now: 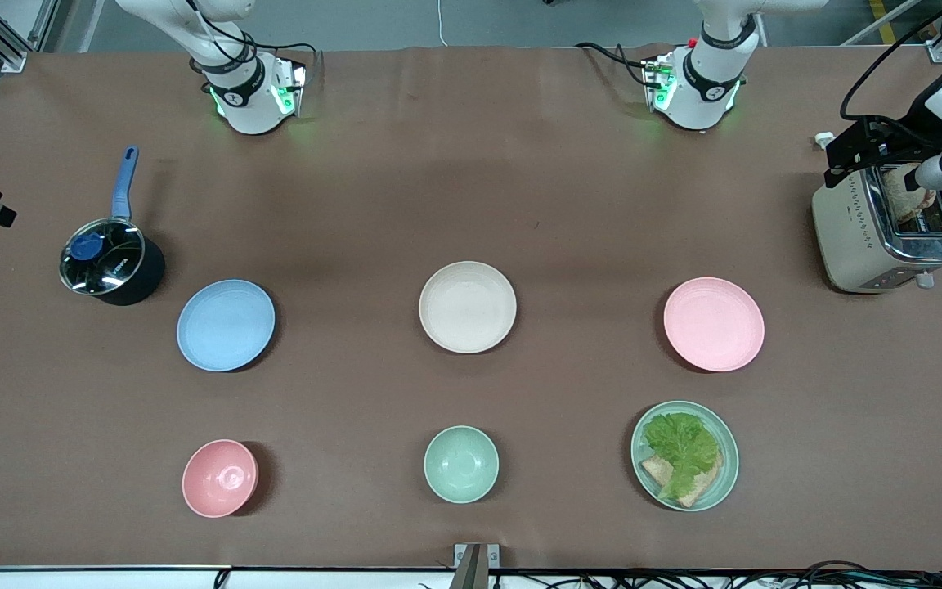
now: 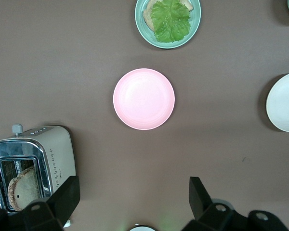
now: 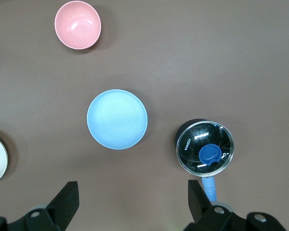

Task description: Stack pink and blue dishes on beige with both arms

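Note:
The pale blue plate (image 1: 226,325) lies toward the right arm's end of the table. The beige plate (image 1: 467,307) sits in the middle and the pale pink plate (image 1: 714,324) toward the left arm's end, all three in one row and apart. My left gripper (image 2: 133,192) hangs open high over bare table, between its base and the pink plate (image 2: 143,98). My right gripper (image 3: 132,192) is open too, high over bare table short of the blue plate (image 3: 117,119). Both hands show at the side edges of the front view, besides the arm bases.
Nearer the front camera stand a pink bowl (image 1: 219,478), a mint-green bowl (image 1: 460,464) and a green plate (image 1: 726,483) with lettuce. A lidded pot (image 1: 111,262) sits beside the blue plate. A toaster (image 1: 880,237) stands past the pink plate, partly hidden by my left gripper in the front view.

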